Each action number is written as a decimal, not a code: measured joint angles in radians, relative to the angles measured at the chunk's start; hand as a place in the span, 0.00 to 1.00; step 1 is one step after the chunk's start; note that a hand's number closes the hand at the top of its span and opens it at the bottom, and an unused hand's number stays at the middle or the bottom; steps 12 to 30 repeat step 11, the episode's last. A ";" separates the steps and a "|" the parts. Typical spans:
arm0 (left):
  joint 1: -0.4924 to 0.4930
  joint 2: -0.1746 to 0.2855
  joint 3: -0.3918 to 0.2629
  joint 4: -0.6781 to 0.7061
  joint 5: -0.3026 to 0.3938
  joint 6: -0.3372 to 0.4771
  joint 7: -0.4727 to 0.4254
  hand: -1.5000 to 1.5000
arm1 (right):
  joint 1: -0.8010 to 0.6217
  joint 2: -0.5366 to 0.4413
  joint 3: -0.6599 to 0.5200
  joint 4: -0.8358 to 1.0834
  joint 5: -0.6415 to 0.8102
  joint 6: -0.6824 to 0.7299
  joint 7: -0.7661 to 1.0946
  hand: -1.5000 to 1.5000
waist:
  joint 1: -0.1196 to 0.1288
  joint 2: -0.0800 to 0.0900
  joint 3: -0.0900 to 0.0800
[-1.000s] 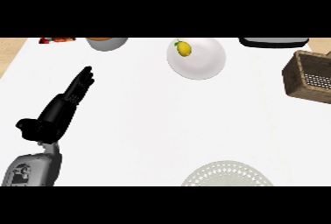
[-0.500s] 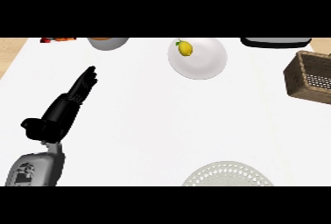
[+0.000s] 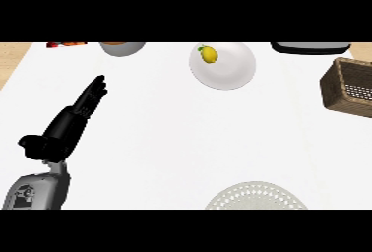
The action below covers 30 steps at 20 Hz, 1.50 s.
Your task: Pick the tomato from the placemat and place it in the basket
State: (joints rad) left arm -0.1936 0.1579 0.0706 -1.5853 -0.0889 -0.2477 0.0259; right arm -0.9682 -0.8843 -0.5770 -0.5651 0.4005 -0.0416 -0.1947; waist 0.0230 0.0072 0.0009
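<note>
One left hand (image 3: 62, 130), fingers straight, one basket (image 3: 333, 93), one plate (image 3: 230, 72), one lemon (image 3: 208, 54)

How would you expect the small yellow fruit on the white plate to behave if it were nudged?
The yellow fruit looks rounded and smooth, so it would probably roll rather than slide. It lies near the far-left rim of the white plate, so a nudge might send it over the edge. It looks small beside the plate, hence probably light.
</note>
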 measured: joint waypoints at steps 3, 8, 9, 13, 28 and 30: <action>-0.003 -0.001 0.002 0.001 0.001 0.001 0.000 0.50 | -0.031 -0.020 -0.016 0.053 -0.025 0.013 -0.039 0.00 | 0.001 0.001 0.000; -0.003 0.001 0.002 -0.017 0.003 -0.002 0.015 0.50 | -0.097 -0.059 -0.062 0.104 -0.086 0.043 -0.003 0.00 | 0.000 -0.001 0.000; -0.005 -0.002 0.003 -0.020 0.005 0.001 0.024 0.50 | -0.098 -0.076 -0.081 0.119 -0.104 0.055 0.003 0.00 | -0.001 0.000 0.000; -0.013 0.003 0.009 -0.008 0.009 -0.003 0.019 0.50 | -0.116 -0.110 -0.105 0.147 -0.130 0.076 0.045 0.00 | -0.003 0.000 0.000; -0.013 0.003 0.009 -0.008 0.009 -0.003 0.019 0.50 | -0.116 -0.110 -0.105 0.147 -0.130 0.076 0.045 0.00 | -0.003 0.000 0.000; -0.013 0.003 0.009 -0.008 0.009 -0.003 0.019 0.50 | -0.116 -0.110 -0.105 0.147 -0.130 0.076 0.045 0.00 | -0.003 0.000 0.000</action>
